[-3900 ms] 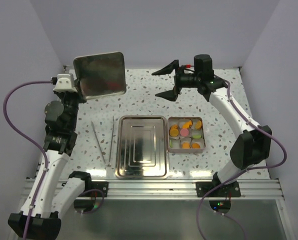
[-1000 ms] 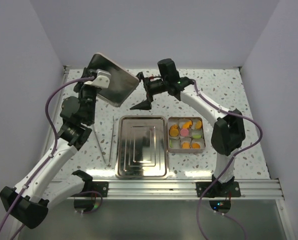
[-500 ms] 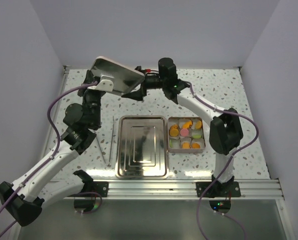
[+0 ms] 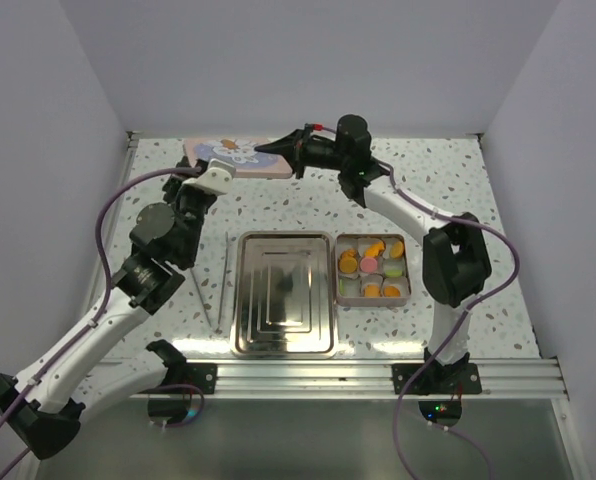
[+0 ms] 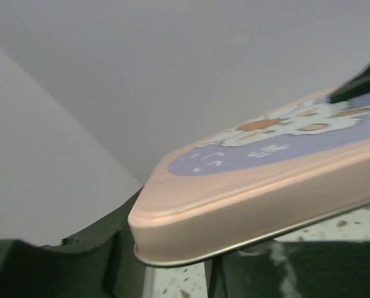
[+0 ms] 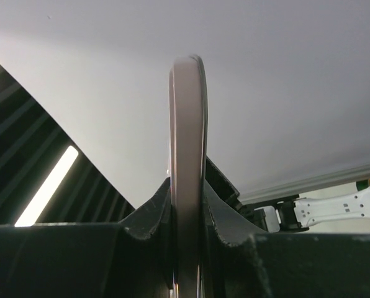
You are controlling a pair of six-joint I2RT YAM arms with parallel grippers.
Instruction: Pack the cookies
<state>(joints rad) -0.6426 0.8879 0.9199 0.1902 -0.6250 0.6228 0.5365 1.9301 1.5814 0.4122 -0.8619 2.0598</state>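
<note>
Orange cookies (image 4: 348, 263) ~6 | green 2 | pink 1 | lid (image 4: 240, 157) 1 | tray (image 4: 283, 293) 1

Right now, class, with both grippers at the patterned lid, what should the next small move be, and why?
Probably the left gripper should finish opening and move clear. The lid hangs printed side up, pinched by the right gripper only, with the left one already opening. The right gripper clamps it firmly, so it could likely carry it alone toward the tin holding the cookies.

Steel tray (image 4: 283, 293), metal tweezers (image 4: 196, 285), pink floral lid (image 4: 240, 158), speckled table (image 4: 478, 190)
</note>
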